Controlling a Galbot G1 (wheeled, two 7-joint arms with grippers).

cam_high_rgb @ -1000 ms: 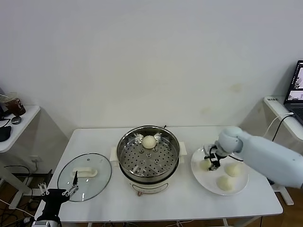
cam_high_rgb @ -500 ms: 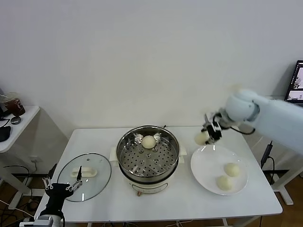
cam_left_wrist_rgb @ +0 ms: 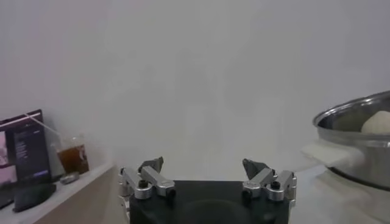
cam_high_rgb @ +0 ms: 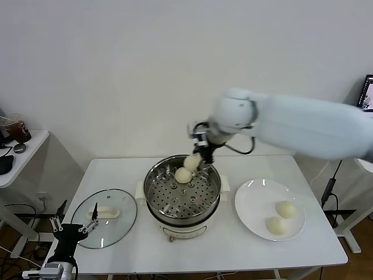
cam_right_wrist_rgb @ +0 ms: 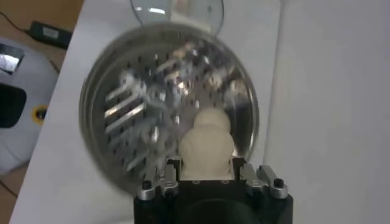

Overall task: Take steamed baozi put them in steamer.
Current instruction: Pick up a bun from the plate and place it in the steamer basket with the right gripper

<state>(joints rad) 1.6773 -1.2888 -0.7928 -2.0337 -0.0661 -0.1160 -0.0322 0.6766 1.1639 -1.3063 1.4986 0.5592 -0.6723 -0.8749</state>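
Steamer (cam_high_rgb: 161,201), a round basket of shiny stainless steel with a perforated flat bottom, sits in a white electric pot base with stubby side handles at the middle of the white tabletop (cam_high_rgb: 309,242). One smooth, domed, cream-white steamed dough bun (cam_high_rgb: 183,175) lies on the perforated floor against the far wall of the basket. A second bun of the same pale dough (cam_high_rgb: 193,163) hangs above the far rim, just beside and slightly higher than the first, clamped in the right gripper (cam_high_rgb: 197,161). The right wrist view shows this gripper's metal fingers (cam_right_wrist_rgb: 166,179) closed narrowly against both flanks of the held bun (cam_right_wrist_rgb: 207,155), with the steel basket (cam_right_wrist_rgb: 128,122) directly beneath.

To the robot's right of the steamer stands a flat round white plate (cam_high_rgb: 252,201), glossy, carrying two more cream-white domed buns (cam_high_rgb: 286,209) (cam_high_rgb: 275,225) close together toward its right side.

To the robot's left lies a round clear glass lid with a white oblong handle (cam_high_rgb: 105,216), flat on the table. The left gripper (cam_high_rgb: 73,228) hangs at the table's near left edge, just beside the lid; in the left wrist view its dark-tipped metal fingers (cam_left_wrist_rgb: 149,172) stand spread wide apart with nothing between them.
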